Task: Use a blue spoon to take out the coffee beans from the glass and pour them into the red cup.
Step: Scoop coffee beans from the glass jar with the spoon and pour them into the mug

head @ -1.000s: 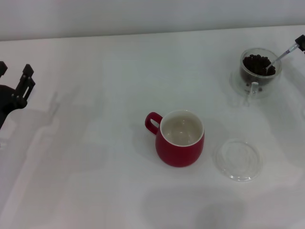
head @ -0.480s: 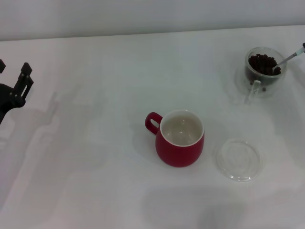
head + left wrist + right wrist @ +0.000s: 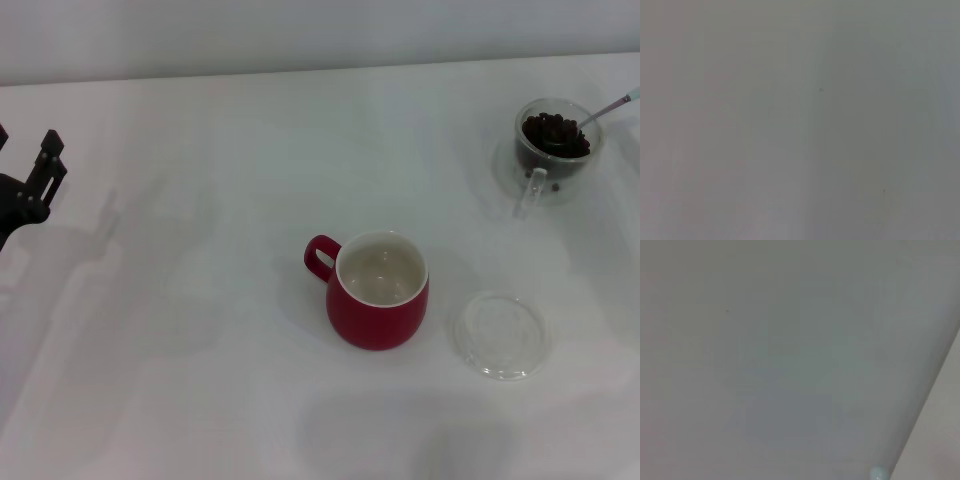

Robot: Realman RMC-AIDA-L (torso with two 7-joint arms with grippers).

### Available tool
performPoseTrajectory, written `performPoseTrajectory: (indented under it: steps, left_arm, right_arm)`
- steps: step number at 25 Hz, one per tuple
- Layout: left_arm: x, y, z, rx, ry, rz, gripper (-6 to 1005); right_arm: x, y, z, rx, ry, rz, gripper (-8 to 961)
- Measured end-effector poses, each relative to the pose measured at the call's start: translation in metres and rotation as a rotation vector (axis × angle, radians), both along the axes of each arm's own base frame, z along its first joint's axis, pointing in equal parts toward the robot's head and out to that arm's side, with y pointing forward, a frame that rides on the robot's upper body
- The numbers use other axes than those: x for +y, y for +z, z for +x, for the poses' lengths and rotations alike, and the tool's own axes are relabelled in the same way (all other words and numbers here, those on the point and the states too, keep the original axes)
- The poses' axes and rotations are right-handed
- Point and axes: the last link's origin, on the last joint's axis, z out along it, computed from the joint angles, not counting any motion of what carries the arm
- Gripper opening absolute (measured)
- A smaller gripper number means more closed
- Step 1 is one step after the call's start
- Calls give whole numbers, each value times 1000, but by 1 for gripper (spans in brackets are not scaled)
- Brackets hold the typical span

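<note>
The red cup [image 3: 378, 303] stands upright mid-table, its white inside bare, its loop handle to the left. The glass [image 3: 553, 152] stands at the far right, holding a heap of coffee beans [image 3: 553, 134]. The blue spoon [image 3: 603, 109] leans with its metal bowl in the beans; its pale blue handle runs off the right edge. A pale blue rounded tip [image 3: 879, 473] shows in the right wrist view. My right gripper is out of view beyond the right edge. My left gripper [image 3: 25, 165] is parked at the far left, open and empty.
A flat clear glass saucer [image 3: 502, 334] lies to the right of the red cup, near the front. The white table [image 3: 200, 330] ends at a pale wall at the back. The left wrist view shows only bare grey surface.
My right gripper's tip has moved right, out of the head view, and the spoon handle has moved right with it. The glass has shifted slightly right. The left gripper has drifted slightly left.
</note>
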Motion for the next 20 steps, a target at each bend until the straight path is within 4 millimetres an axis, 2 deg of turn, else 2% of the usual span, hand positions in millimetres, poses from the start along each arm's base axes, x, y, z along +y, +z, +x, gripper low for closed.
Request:
performPoseTrajectory:
  steps: [8, 20]
  left_arm:
    - [0, 1, 1, -1, -9, 5, 641]
    - [5, 7, -1, 14, -5, 18, 641]
  right_arm:
    - [-4, 3, -2, 17, 30, 23, 138]
    - [-21, 2, -3, 24, 88, 29, 138]
